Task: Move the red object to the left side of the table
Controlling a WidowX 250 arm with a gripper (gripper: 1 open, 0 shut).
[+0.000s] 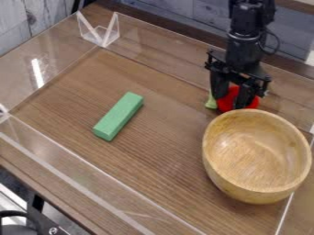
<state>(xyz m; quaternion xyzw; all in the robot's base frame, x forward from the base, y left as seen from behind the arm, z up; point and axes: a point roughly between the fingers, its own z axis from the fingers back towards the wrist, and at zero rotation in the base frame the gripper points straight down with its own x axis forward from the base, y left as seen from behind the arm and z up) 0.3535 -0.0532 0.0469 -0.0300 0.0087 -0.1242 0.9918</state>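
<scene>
Red object sat at the right of the table, just behind the rim of the wooden bowl, straddled by the black gripper pointing straight down. Jaws stood on either side of the fruit; whether already clamped or merely closing could not be told. Looked set low over the toy so as to take it from above, clear of the bowl beside it. Lay well apart to the left: green block, on open wood where the fruit was presumably bound. Fenced all round by clear acrylic walls, likely to keep items from rolling off. Showed no readable brand, label or writing anywhere.
</scene>
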